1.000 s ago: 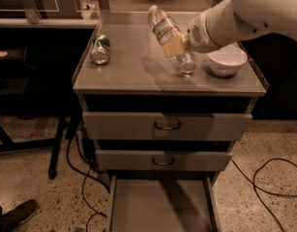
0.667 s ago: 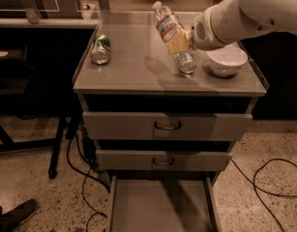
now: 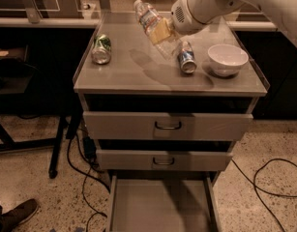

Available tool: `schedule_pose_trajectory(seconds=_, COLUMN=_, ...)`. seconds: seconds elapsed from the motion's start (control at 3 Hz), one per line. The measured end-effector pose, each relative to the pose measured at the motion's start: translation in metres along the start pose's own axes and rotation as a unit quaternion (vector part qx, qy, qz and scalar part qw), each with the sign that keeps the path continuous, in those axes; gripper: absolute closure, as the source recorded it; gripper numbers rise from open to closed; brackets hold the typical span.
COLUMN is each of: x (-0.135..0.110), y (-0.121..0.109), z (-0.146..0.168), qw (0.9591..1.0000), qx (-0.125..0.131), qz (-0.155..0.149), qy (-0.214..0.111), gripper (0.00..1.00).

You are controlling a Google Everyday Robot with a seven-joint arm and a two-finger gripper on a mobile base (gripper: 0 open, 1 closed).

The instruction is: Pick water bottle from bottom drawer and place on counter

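My gripper [image 3: 162, 33] is shut on the water bottle [image 3: 149, 17], a clear bottle with a reddish-white label. It holds the bottle tilted, top end toward the upper left, in the air above the middle of the counter [image 3: 138, 74]. The bottle casts a shadow on the counter below it. The bottom drawer [image 3: 160, 204] is pulled open at the foot of the cabinet and holds nothing.
A green can [image 3: 101, 49] lies on the counter's left side. A blue can [image 3: 187, 57] lies right of the gripper, next to a white bowl [image 3: 227, 59]. Two upper drawers [image 3: 167, 125] are shut. Cables lie on the floor; a shoe [image 3: 15, 215] shows at bottom left.
The gripper has lifted the water bottle a little higher and farther back over the counter. The cans, the bowl and the drawers have not moved.
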State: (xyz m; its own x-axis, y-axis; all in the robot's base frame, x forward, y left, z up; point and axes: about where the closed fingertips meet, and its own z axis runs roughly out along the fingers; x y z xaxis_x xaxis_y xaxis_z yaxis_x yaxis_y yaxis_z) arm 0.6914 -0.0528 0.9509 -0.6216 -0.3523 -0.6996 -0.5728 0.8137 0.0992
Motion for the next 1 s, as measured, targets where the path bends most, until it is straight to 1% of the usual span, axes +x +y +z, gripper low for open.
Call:
schedule_pose_trajectory(seconds=0.33, x=-0.001, y=0.000, z=-0.001, qw=1.0000, qx=0.000, qz=0.000, qy=-0.001, gripper=1.00)
schedule_pose_trajectory(seconds=0.67, x=-0.012, y=0.006, z=0.012, qw=0.9996, qx=-0.026, qz=-0.004, qy=0.009, gripper=1.00)
schedule_pose_trajectory(seconds=1.0, x=-0.035, y=0.018, z=0.035, qw=0.9978, qx=-0.062, qz=-0.012, qy=0.022, gripper=1.00)
